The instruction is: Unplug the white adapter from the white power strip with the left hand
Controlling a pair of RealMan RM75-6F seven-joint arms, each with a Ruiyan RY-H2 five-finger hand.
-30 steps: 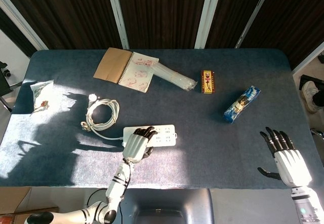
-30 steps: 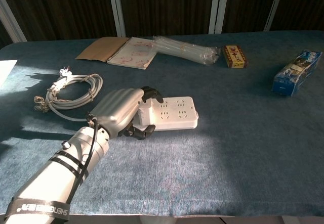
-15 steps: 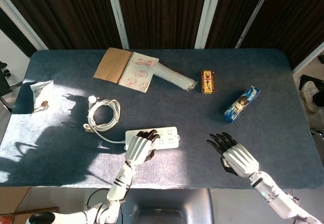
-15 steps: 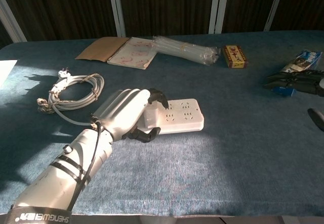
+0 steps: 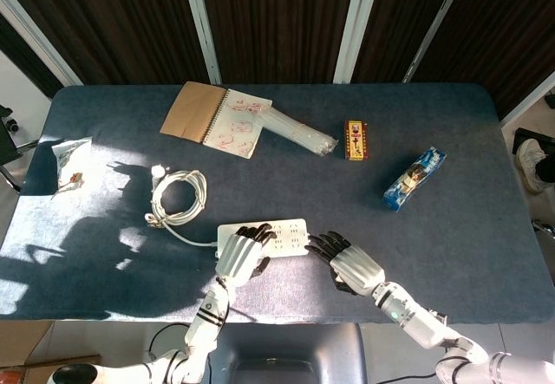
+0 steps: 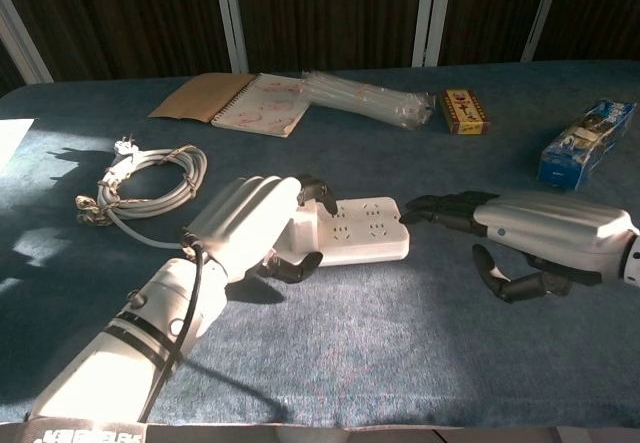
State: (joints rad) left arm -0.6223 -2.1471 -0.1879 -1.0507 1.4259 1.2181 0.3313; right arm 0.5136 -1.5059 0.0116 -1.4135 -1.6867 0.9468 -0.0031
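Note:
The white power strip [image 5: 282, 233] [image 6: 368, 229] lies near the table's front edge, its cable running off to the left. My left hand [image 5: 241, 252] [image 6: 247, 222] covers the strip's left end, fingers curled over the top and thumb underneath at the front. It grips the white adapter [image 6: 299, 230], a pale block that only shows as a sliver under the palm in the chest view; the head view hides it. The adapter still sits on the strip. My right hand [image 5: 349, 263] [image 6: 540, 231] is open, its fingertips [image 6: 418, 208] at the strip's right end.
A coiled white cable [image 5: 178, 198] [image 6: 140, 183] lies left of the strip. Further back are a notebook [image 5: 215, 117], a clear plastic-wrapped bundle [image 5: 299, 133], a red-yellow box [image 5: 355, 139] and a blue packet [image 5: 414, 178]. A white bag [image 5: 68, 163] sits far left.
My right hand has swung in from the front right corner to the strip's right end. The strip and my left hand have slid a little to the right.

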